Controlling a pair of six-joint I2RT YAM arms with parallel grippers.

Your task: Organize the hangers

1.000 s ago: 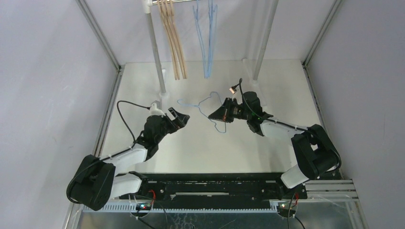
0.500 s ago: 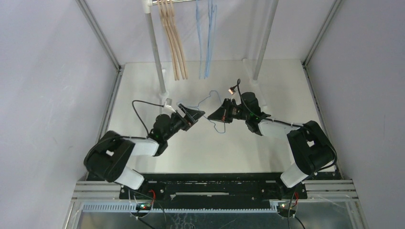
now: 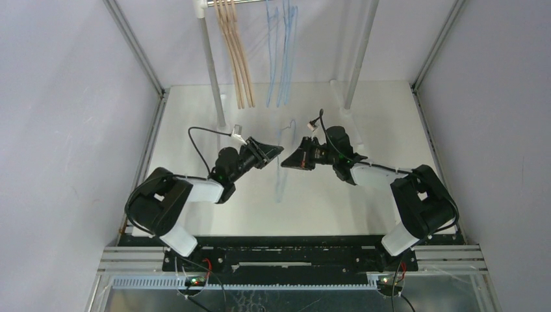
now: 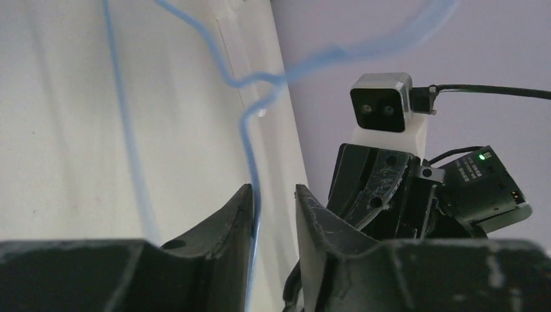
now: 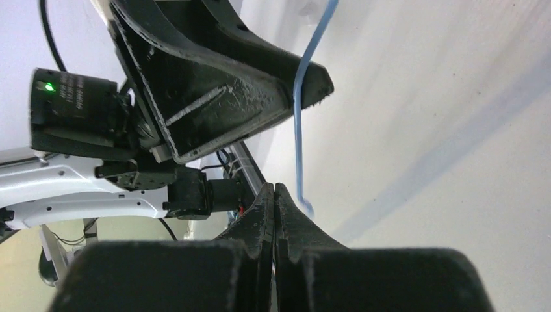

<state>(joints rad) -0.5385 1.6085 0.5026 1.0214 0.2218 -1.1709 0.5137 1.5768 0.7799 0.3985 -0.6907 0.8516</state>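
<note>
From above, the left gripper [image 3: 271,153] and right gripper [image 3: 290,160] meet tip to tip over the middle of the white table [image 3: 195,117]. A loose blue hanger [image 3: 280,175] hangs blurred and near upright between them. At the far edge, the wooden hangers [image 3: 239,65] hang at the left of the silver rail [image 3: 237,2]. The hung blue hangers [image 3: 278,65] are just to their right.

From the left wrist, the left gripper [image 4: 273,198] stands narrowly parted. The wire of the loose blue hanger [image 4: 249,149] runs down into the gap against one of the fingers [image 4: 234,214], with space on its other side. The twisted neck of the hanger rises beyond, and the right arm's camera [image 4: 382,107] faces in from the right.

From the right wrist, the right gripper [image 5: 273,195] shows its fingers pressed together. The loose blue hanger [image 5: 298,136] drops past the tip of the left gripper [image 5: 307,81] and ends in a curl just beside the right fingers. Whether they pinch any of the wire cannot be told.
</note>
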